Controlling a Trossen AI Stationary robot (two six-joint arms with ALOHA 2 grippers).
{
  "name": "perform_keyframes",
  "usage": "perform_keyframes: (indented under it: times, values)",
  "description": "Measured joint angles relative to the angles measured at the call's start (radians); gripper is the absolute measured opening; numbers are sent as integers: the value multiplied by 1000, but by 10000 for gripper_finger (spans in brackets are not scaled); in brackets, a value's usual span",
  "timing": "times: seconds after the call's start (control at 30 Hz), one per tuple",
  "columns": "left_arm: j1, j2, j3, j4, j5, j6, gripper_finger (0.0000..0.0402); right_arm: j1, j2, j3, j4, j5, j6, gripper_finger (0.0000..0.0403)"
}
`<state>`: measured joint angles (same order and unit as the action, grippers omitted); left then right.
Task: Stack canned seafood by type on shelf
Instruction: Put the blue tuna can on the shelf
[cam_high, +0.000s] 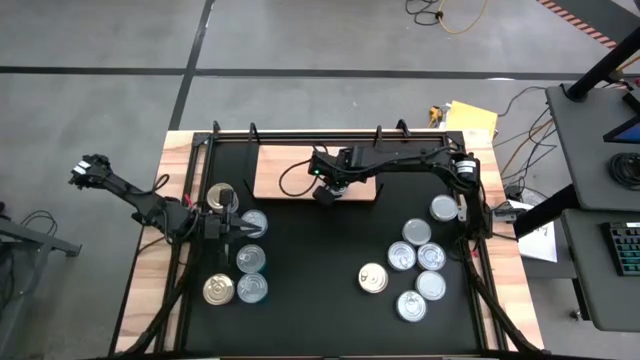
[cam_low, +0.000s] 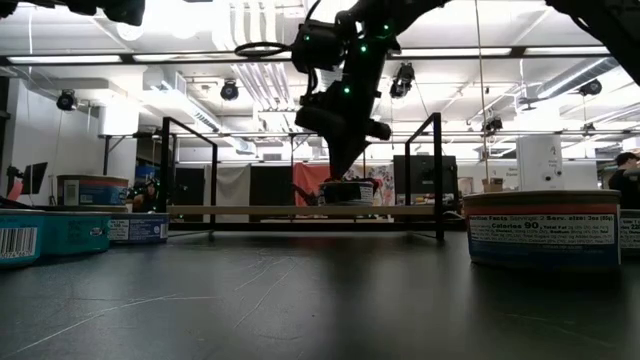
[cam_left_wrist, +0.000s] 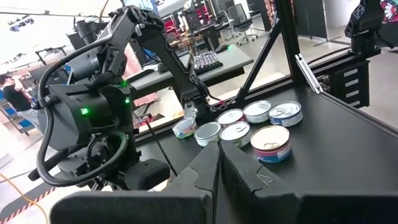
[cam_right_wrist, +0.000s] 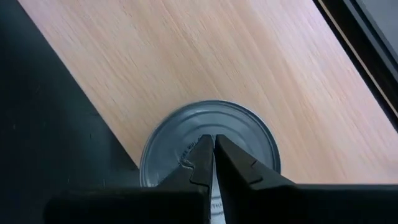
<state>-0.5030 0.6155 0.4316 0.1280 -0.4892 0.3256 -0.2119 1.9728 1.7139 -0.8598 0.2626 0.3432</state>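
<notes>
A silver-topped can (cam_right_wrist: 186, 140) stands on the light wooden shelf (cam_high: 290, 170) near its front edge; the low view shows the same can (cam_low: 347, 192). My right gripper (cam_right_wrist: 214, 142) is shut and slants down over the middle of its lid; in the high view the right gripper (cam_high: 326, 195) hides the can. My left gripper (cam_high: 240, 228) is shut, level and empty above the left group of cans (cam_high: 250, 259). Several more cans (cam_high: 417, 260) rest on the black table at the right. My right gripper points its shut fingertips (cam_right_wrist: 205, 152) down at the centre of the can's lid (cam_right_wrist: 180, 134), slanting from above. The can stands flat on the shelf. Whether the tips touch the lid or hover just over it, I cannot tell.
A black frame (cam_high: 300, 135) runs round the table behind the shelf, with uprights (cam_low: 438, 175) showing in the low view. One gold-topped can (cam_high: 373, 278) lies among the right group, and two sit at the left (cam_high: 222, 196). The table's middle (cam_high: 320, 270) is bare black surface.
</notes>
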Motion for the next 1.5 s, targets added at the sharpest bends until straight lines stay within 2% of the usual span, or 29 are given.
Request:
perform_keyframes:
  times: [0.2, 0.67, 0.97, 1.5]
  values:
    - [0, -1, 0, 0, 0, 2, 0, 0, 0, -35, 32, 0, -31, 9]
    - [0, -1, 0, -2, 0, 2, 0, 0, 0, -35, -95, 61, -159, 9]
    - [0, -1, 0, -4, 0, 2, 0, 0, 0, -35, -167, 64, -250, 9]
    - [0, -1, 0, -3, 0, 2, 0, 0, 0, -34, -281, 64, -279, 9]
